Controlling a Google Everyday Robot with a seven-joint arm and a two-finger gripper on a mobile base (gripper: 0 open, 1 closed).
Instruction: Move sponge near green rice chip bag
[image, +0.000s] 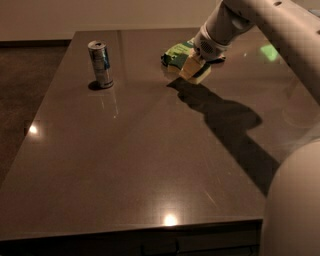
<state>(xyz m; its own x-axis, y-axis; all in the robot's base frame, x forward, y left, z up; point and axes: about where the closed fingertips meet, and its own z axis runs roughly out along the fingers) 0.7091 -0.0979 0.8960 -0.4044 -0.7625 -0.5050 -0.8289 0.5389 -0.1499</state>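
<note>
Sponge (198, 74) hangs clenched in the claw (192, 67), low over the desk (150, 165) near its far edge, right of middle. It is just beside the green rice chip bag (176, 53), about where it should be set down, I'd judge. The bag lies partly behind the claw, so lowering might nudge it. The can (101, 64) stands well apart toward the far left corner, out of the way.

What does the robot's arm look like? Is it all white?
Mostly, yes. The arm is smooth, off-white and rounded, like fat tubes joined together. Its tool, at the far side of the table by the green rice chip bag, sits below a white cuff. No cables show.
</note>
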